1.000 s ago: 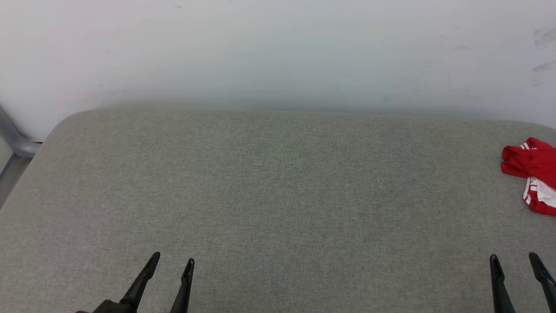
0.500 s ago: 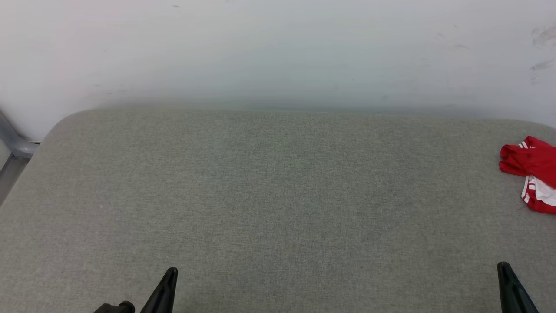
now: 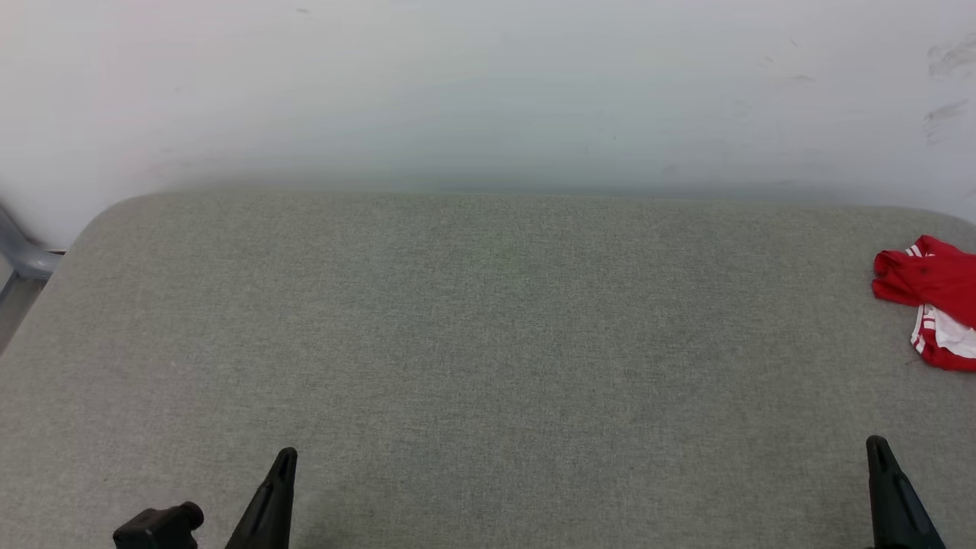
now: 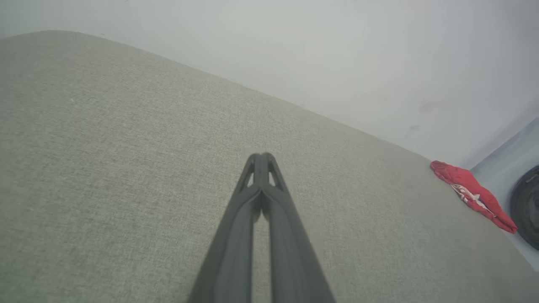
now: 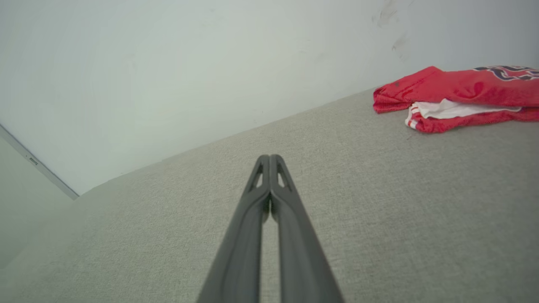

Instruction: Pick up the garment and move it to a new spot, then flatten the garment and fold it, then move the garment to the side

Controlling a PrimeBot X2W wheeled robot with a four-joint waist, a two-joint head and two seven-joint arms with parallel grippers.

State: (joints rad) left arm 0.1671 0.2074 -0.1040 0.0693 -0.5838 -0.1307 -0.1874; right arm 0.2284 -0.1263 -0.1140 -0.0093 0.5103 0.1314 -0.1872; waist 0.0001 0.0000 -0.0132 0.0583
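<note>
Red shirt (image 3: 930, 301) lies bunched at right edge of cushion (image 3: 488, 343): either awaiting pickup or already set aside. Empty left gripper (image 4: 262, 156) and right gripper (image 5: 269, 158), fingers pressed together.

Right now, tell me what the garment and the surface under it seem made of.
Garment: soft knit jersey, likely; matte red, it slumps in limp folds, with white cloth showing. Surface: woven upholstery fabric, probably; grey, matte, with a fine flecked weave and rounded corners.
</note>
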